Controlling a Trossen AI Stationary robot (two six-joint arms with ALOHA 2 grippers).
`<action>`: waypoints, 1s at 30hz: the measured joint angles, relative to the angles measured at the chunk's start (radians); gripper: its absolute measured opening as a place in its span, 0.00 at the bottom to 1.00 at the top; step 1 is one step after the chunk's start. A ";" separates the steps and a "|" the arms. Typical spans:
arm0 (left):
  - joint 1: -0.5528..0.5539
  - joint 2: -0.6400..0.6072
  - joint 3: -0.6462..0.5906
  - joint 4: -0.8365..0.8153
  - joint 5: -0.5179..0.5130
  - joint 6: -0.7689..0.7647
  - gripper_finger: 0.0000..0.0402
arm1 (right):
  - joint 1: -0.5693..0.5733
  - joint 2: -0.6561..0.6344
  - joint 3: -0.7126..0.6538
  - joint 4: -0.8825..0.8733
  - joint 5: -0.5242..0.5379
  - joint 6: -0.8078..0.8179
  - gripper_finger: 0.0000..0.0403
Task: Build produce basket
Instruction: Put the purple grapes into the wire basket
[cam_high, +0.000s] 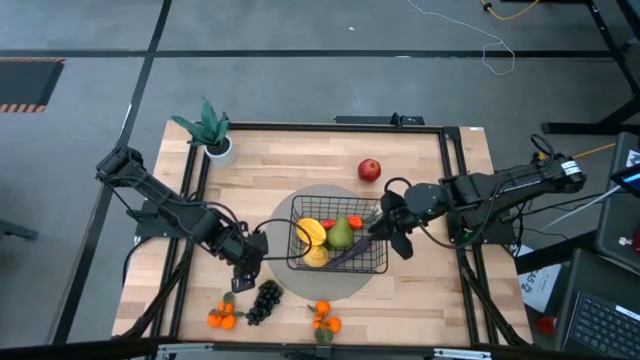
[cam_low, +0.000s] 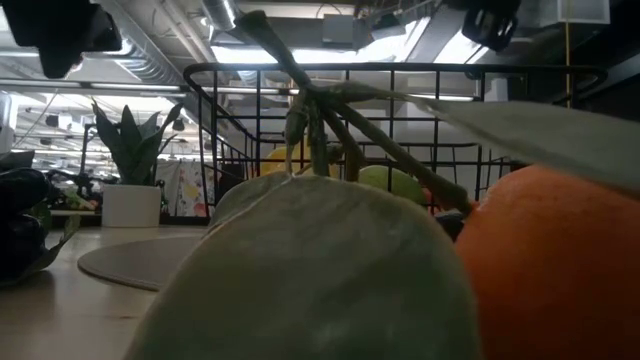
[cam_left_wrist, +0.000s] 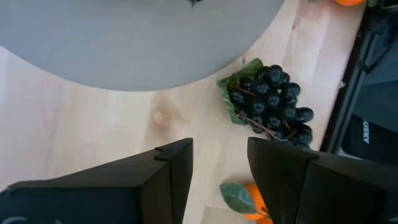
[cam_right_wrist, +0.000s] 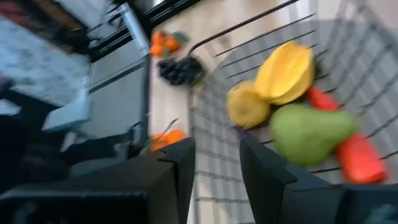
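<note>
From above, the shallow black wire-mesh basket (cam_high: 338, 246) sits on a round grey mat (cam_high: 300, 282) mid-bench, already holding a yellow starfruit (cam_high: 311, 231), a yellow lemon (cam_high: 316, 257), a green pear (cam_high: 341, 233) and something red. The left gripper (cam_high: 243, 272) hangs beside the basket's near-left corner, just above the bunch of black grapes (cam_high: 264, 300), likely the next pick. The right gripper (cam_high: 396, 228) hovers above the basket's right rim. A red apple (cam_high: 369, 170) and the leafy orange tangerines (cam_high: 322, 318) wait loose on the wooden bench (cam_high: 440, 290). At bench height a tangerine and its leaf fill the foreground, the basket behind. Left wrist view: dark jaws parted, nothing between them, grapes just ahead on bare wood; white lettering on a dark part past the bench edge is cut off and I can't read it. Right wrist view: jaws part-open over the mesh, gripping nothing I can see, pear and starfruit close by.
</note>
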 joint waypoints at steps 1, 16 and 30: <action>-0.007 0.000 0.000 0.001 0.002 -0.015 0.36 | 0.000 -0.001 0.000 0.000 -0.024 0.003 0.28; -0.132 0.144 0.000 0.180 0.022 -0.150 0.42 | 0.092 -0.057 0.000 -0.321 -0.140 0.271 0.28; -0.147 0.227 0.000 0.305 0.017 -0.288 0.42 | 0.348 -0.169 0.000 -0.359 0.200 0.341 0.28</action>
